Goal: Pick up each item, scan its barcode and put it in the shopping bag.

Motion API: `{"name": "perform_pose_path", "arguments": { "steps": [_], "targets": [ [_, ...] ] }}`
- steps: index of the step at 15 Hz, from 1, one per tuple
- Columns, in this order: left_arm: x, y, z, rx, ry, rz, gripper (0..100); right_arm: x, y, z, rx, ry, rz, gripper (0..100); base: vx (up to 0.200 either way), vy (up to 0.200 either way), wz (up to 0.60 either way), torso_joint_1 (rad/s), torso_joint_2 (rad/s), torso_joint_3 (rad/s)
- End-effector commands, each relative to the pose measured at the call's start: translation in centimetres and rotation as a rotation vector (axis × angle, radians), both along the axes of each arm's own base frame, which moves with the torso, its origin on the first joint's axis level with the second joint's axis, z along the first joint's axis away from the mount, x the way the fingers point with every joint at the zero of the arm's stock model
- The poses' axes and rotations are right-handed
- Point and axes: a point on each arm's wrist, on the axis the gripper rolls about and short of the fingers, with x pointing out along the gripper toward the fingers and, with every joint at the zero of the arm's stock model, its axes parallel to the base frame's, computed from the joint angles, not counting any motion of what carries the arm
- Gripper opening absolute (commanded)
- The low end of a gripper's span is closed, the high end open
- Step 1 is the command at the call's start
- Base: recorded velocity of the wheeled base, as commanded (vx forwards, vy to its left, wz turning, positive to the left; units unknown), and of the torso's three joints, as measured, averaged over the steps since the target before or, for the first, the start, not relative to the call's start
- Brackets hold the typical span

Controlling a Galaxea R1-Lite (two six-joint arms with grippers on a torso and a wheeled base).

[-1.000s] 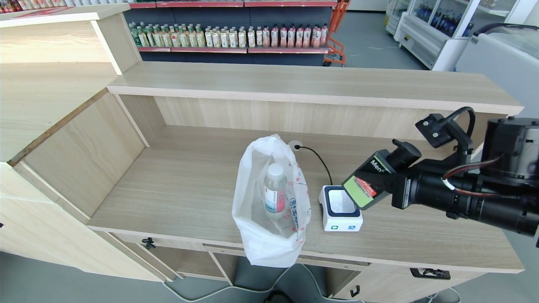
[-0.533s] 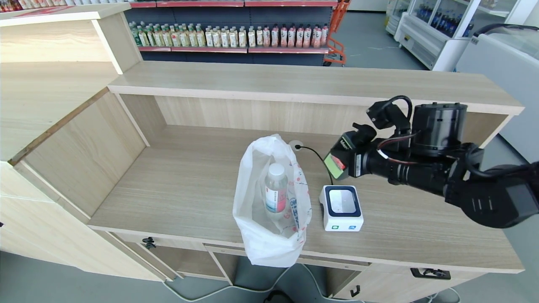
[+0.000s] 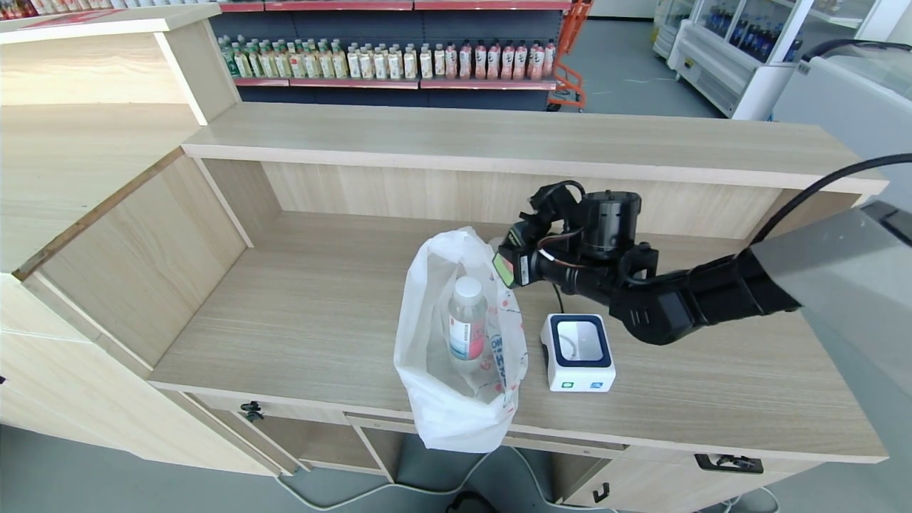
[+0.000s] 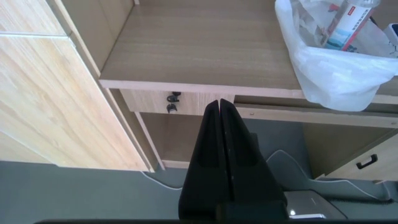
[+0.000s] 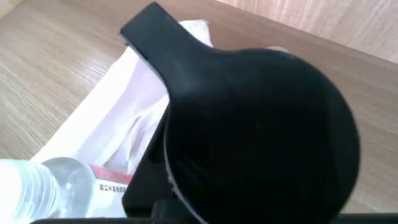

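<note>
Tool [image 3: 514, 266] of right arm grips black item [image 3: 503, 270] beside shopping bag [image 3: 427, 377] rim.

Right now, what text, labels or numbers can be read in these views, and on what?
None reads clearly.
Bottle label: red and blue print, too small.
Shopping bag: blue and red print, creased, unreadable.
Held item: green and red label, too small.
Scanner: front marks, illegible.

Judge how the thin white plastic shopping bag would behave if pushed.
The thin white plastic shopping bag looks floppy; its rim would probably fold. The clear plastic bottle inside likely anchors it, but it seems to overhang the wooden counter edge and might slip.
</note>
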Motion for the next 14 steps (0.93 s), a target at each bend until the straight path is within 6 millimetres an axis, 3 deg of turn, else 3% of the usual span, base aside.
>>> {"name": "perform_pose_path", "arguments": {
  "steps": [1,14],
  "targets": [
    [0.0,0.0,0.0,0.0,0.0,0.0,0,1.5,1.7,-2.8,-0.011,0.03,0.061,0,0.0,0.0,0.0,0.0,0.0,0.0],
    [0.0,0.0,0.0,0.0,0.0,0.001,0,4.3,2.8,-6.8,-0.059,0.017,0.132,0,0.0,0.0,0.0,0.0,0.0,0.0]
  ]
}}
